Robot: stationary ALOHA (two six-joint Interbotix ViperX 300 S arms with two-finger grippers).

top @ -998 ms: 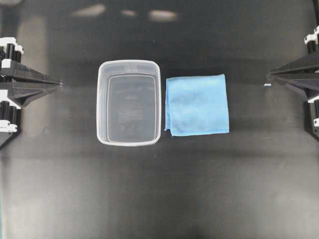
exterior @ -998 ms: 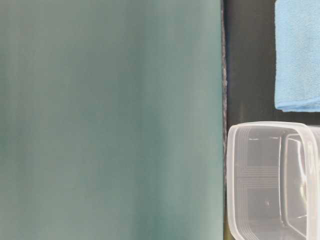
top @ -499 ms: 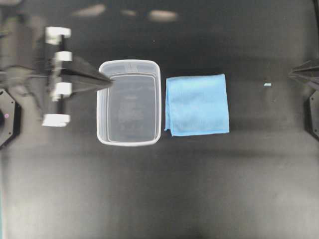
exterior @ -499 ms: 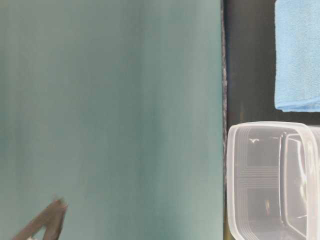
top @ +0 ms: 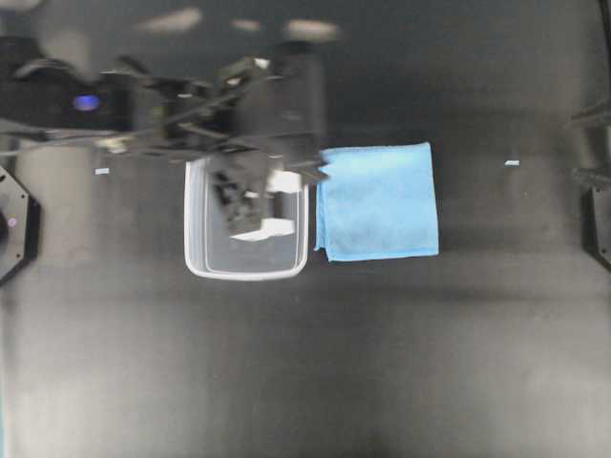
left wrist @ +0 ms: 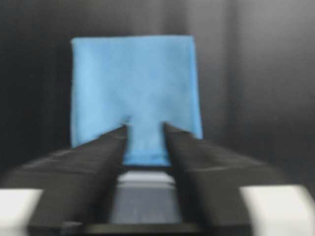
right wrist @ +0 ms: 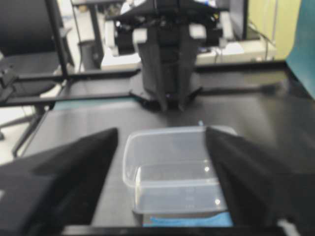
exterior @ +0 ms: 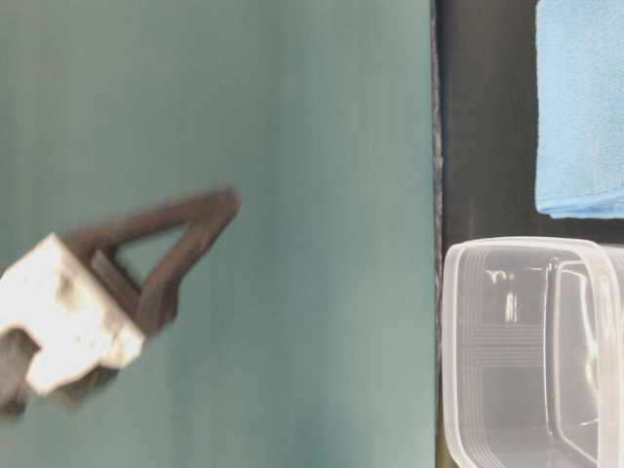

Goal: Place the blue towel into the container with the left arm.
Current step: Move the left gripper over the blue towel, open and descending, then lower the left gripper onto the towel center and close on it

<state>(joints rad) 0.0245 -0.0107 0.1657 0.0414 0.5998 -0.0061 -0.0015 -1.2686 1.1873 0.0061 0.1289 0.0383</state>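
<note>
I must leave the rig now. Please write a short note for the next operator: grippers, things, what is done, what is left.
Left gripper: jaws open, empty, above the tub, pointing at the towel.
Right gripper: jaws open, empty, parked at its edge.
Towel: folded flat on the table, right beside the tub, untouched.
Tub: empty.
Done: only the left arm's approach.
Left: grasp the towel with the left gripper, lift it, drop it in the tub.

Lighting, my feeds: dim overhead; ceiling-lamp glare on tabletop (top: 239, 24) far edge. Left arm (top: 191, 124) motion-blurred overhead and at table level. Wrist views soft; near fingers (left wrist: 93, 162) unfocused.
</note>
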